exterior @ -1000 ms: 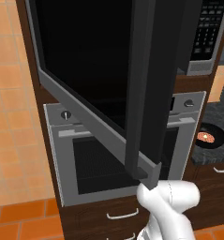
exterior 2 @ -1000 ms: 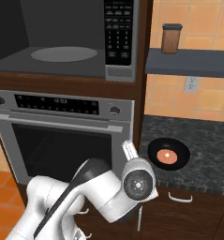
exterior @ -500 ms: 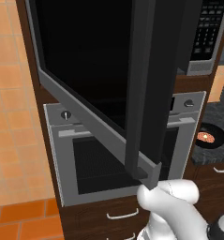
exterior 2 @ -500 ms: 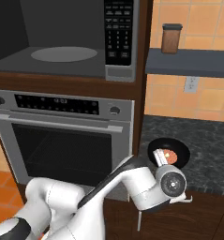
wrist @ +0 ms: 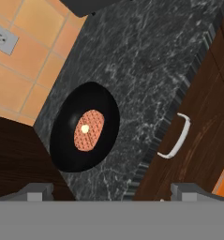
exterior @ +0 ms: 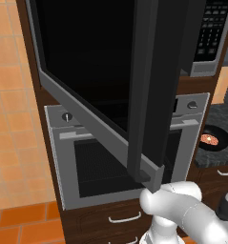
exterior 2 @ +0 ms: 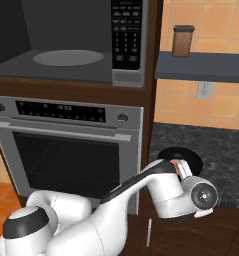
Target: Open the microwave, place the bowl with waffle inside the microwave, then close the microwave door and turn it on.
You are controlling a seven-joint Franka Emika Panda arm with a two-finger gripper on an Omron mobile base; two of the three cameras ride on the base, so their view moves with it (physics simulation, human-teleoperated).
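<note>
The microwave (exterior 2: 127, 35) stands open above the oven, its grey cavity and turntable (exterior 2: 68, 57) showing. The microwave door (exterior: 87, 71), black glass with a tall black handle (exterior: 141, 95), is swung far out toward the left base camera. The bowl with waffle (wrist: 85, 129), a shallow black bowl holding a reddish waffle, sits on the dark stone counter (wrist: 146, 70) right of the oven; the bowl (exterior: 212, 139) is also in the left base view. In the hand view my gripper (wrist: 112, 191) hovers above the counter edge, open with nothing between its fingers. The bowl lies ahead, left of centre.
A grey oven (exterior 2: 66, 145) with a bar handle sits under the microwave. A drawer with a white handle (wrist: 176, 138) lies below the counter edge. A brown jar (exterior 2: 182, 41) stands on the shelf above the counter, and an outlet (exterior 2: 204, 90) is on the tiled wall.
My arm has swung right and reached out from in front of the oven toward the counter with the bowl. The microwave door has stayed open and the gripper has stayed open.
</note>
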